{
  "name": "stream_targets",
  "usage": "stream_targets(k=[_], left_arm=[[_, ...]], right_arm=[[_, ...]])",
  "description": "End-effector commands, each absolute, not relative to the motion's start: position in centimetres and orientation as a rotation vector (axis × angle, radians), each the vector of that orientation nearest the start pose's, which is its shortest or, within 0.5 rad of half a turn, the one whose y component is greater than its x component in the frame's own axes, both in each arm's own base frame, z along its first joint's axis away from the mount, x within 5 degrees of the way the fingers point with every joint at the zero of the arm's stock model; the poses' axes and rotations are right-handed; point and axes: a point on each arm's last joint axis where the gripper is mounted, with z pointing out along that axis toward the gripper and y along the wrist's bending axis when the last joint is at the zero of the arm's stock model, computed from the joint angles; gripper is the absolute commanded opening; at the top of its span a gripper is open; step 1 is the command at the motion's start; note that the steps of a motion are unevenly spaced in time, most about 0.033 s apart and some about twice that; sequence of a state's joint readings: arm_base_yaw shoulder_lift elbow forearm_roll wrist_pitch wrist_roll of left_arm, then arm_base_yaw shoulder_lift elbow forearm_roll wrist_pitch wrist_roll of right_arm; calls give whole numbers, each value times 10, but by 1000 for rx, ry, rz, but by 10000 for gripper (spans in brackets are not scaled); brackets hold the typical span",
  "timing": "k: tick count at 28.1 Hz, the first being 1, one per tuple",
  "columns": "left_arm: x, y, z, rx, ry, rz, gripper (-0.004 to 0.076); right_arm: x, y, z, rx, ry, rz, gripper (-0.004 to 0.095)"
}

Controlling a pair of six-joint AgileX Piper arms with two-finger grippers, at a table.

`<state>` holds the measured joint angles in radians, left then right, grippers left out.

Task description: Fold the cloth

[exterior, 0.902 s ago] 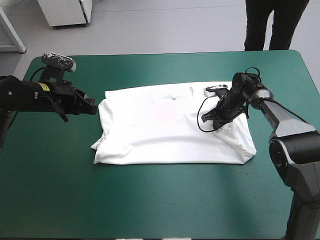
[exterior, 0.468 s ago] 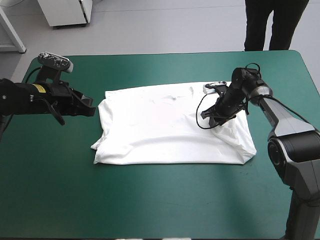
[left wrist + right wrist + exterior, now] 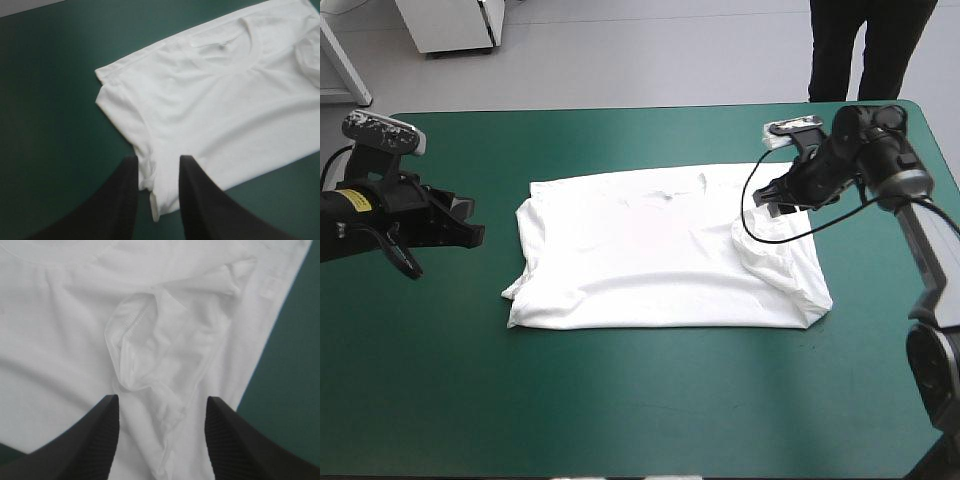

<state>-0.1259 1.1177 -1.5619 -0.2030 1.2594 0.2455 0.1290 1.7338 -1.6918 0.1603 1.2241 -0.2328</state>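
Right gripper (image 3: 775, 197) hangs wide open over the shirt (image 3: 650, 250), the sleeve (image 3: 770, 258) under it looks folded in, and left gripper (image 3: 468, 236), open a little beside the shirt, should probably grab that side next.

The T-shirt (image 3: 650, 250) fills the middle of the table (image 3: 620, 400). Open cover rings it, widest along the near edge and left side.

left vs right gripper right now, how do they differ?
Position: the left gripper sits over bare teal-green cover beside the T-shirt; the right gripper sits above the T-shirt's rumpled right side. Gap: left fingers stand closer together, right fingers wider apart. Both are open and hold nothing.
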Motion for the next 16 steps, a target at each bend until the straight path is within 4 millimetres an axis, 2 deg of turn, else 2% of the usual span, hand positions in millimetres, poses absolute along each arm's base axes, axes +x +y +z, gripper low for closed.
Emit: stream_targets(k=[1, 7, 13, 16], left_arm=[[167, -35, 474, 408, 2285, -152, 214], [177, -35, 419, 422, 2480, -157, 230], [200, -38, 369, 442, 2680, -172, 444], [219, -42, 349, 442, 2763, -205, 474]], right_arm=[[326, 47, 381, -409, 2609, 188, 504], [281, 39, 368, -408, 2640, 140, 504], [252, 31, 350, -404, 2645, 65, 504], [245, 28, 336, -386, 2662, 23, 504]])
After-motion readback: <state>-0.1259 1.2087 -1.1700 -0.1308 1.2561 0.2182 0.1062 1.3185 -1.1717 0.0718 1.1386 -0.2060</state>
